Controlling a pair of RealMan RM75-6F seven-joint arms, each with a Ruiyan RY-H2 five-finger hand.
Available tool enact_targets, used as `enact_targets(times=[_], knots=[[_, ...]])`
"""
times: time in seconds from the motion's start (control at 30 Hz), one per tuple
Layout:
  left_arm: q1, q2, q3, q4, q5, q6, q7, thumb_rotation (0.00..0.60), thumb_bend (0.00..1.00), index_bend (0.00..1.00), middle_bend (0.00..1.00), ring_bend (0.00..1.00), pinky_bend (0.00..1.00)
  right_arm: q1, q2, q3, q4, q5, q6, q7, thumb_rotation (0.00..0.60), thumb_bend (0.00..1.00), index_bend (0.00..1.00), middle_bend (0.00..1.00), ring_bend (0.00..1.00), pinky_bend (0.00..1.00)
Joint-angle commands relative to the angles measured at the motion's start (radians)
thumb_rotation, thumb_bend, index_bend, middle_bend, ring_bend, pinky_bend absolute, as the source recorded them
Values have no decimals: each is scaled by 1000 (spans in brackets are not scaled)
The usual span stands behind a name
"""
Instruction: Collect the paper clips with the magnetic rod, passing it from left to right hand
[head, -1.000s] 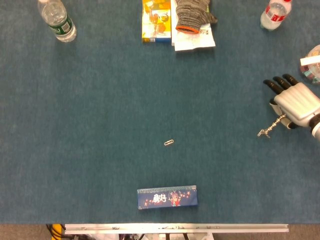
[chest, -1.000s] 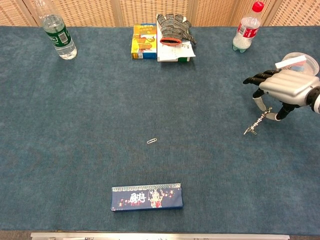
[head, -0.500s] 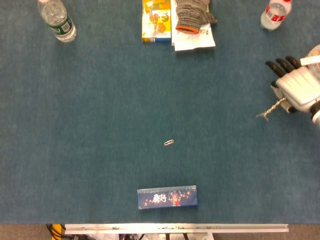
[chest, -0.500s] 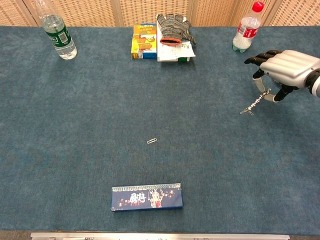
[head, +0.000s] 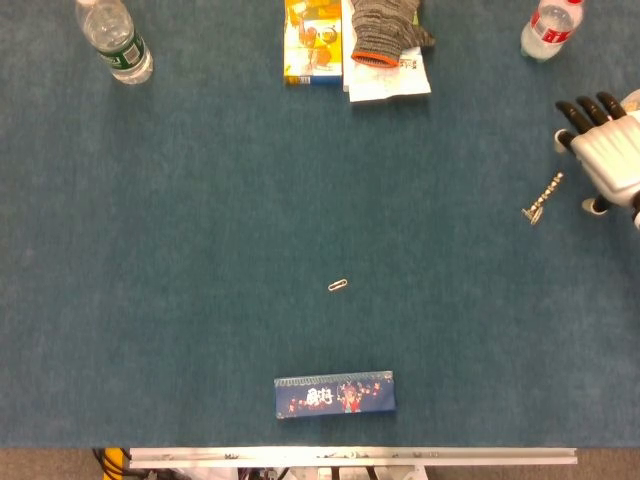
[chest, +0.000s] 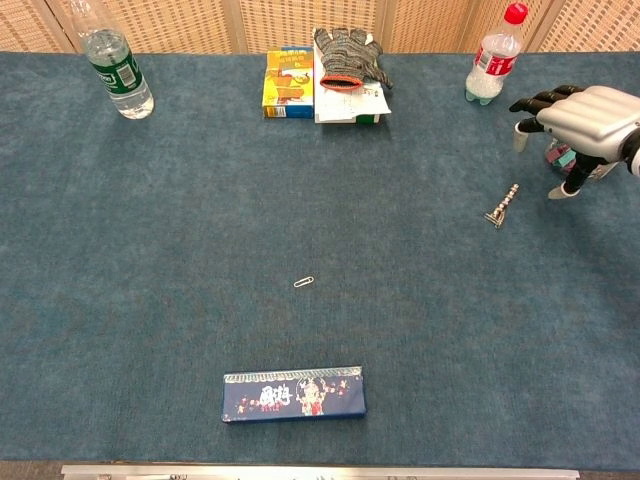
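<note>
Your right hand (chest: 585, 122), a silver-shelled unit with black fingers (head: 583, 108), sits at the far right edge of the blue carpeted table (chest: 200, 230) with its fingers spread apart and nothing in its grasp; in the chest view it appears raised off the surface. The thin metallic magnetic rod (chest: 502, 205) lies on the table just to the inside of that hand, apart from it, angled with one end toward the hand and the other toward the table's middle; a clump of small metal pieces, too small to identify with certainty, clings to the end farther from the hand. In the head view the same rod (head: 542, 199) lies clear of the fingertips. One silver paper clip (head: 338, 285) rests alone near the middle of the table, well apart from the rod. A flat dark-blue rectangular box with printed decoration (chest: 294, 394) lies near the front edge, on the near side of the clip. Along the far edge you have a clear plastic bottle with a green label (chest: 117, 65) at the left, a yellow carton (chest: 285, 81) with a grey knitted glove (chest: 347, 53) on white papers beside it, and a clear bottle with a red cap (chest: 495, 60) near your right hand. Your left hand appears in neither view.
</note>
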Motion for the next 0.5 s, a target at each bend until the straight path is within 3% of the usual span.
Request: enact_targets(times=[0.03, 0.5], knots=[[-4, 8, -10, -11, 1, 10, -2, 600, 357, 78, 0, 0, 0, -31, 31, 8, -38, 3, 71, -9, 600, 33, 338, 79, 0, 62], [-73, 52, -60, -59, 36, 3, 2, 600, 357, 78, 0, 0, 0, -210, 261, -9, -316, 76, 398, -190, 600, 49, 339, 79, 0, 62]])
